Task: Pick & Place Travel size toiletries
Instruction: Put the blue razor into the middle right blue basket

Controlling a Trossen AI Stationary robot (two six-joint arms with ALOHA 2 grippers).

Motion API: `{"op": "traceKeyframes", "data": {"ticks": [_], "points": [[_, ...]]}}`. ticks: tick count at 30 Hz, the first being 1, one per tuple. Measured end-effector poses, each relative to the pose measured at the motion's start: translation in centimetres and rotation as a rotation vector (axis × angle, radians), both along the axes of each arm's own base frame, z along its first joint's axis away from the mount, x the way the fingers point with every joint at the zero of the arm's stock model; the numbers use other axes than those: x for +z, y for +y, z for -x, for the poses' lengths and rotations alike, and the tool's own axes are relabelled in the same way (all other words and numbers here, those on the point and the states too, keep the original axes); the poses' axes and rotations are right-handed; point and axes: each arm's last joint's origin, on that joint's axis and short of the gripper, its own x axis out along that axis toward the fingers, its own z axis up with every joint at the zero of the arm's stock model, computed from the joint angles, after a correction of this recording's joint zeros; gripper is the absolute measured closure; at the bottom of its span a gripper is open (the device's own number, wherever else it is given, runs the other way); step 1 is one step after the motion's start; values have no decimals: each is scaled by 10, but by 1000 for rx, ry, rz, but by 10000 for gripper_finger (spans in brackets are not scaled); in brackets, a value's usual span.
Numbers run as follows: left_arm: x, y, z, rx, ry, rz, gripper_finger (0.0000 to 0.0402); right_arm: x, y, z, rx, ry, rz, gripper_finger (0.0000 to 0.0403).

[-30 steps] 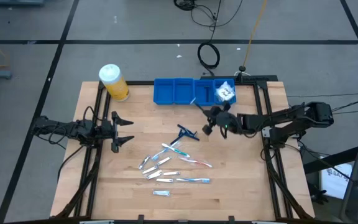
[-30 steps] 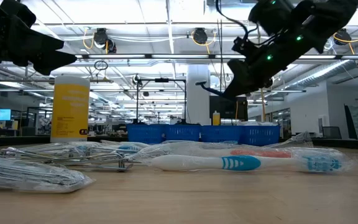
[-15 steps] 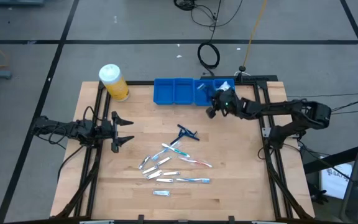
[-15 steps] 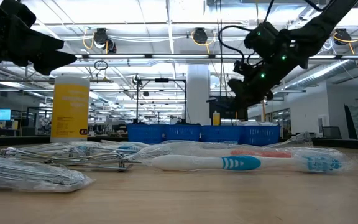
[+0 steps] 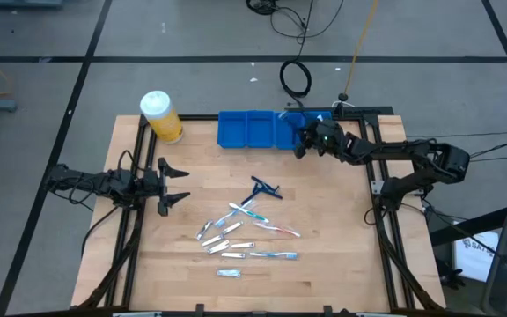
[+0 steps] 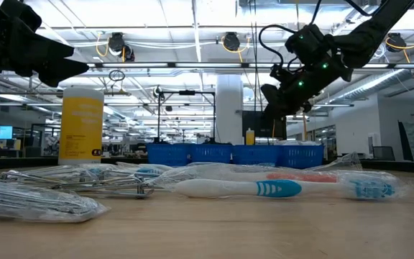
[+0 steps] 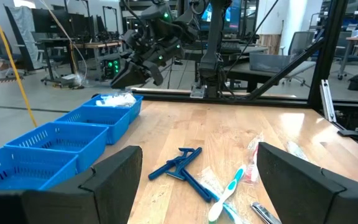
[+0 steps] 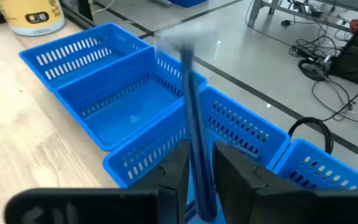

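Razor drop over tray, right arm.
Desk [image 5: 341, 229]; blue compartment tray [image 5: 253, 130] at its far edge. Right end effector [image 8: 197, 171], above the tray, is clamped on a dark blue razor [image 8: 194, 124]: release over one compartment, clear of dividers. Left end effector [image 5: 176, 185] waits apart. Remaining toiletries [image 5: 245, 231] mid-desk; yellow jar [image 5: 160, 116] not in the way.

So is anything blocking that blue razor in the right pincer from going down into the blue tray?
Nothing visible does. The right pincer holds the razor right over the blue tray, where another razor lies in the compartment below. One end compartment already holds white packets, off to the side.
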Motion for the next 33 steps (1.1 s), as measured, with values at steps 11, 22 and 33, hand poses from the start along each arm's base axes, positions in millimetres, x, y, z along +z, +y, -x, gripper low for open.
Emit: {"op": "traceKeyframes", "data": {"ticks": [11, 22, 33], "points": [[0, 0, 0, 0, 0, 0, 91, -15, 0, -6, 14, 38, -28, 298], [0, 0, 0, 0, 0, 0, 92, -15, 109, -47, 651, 7, -73, 283], [0, 0, 0, 0, 0, 0, 91, -56, 170, -48, 677, 273, -44, 239]]}}
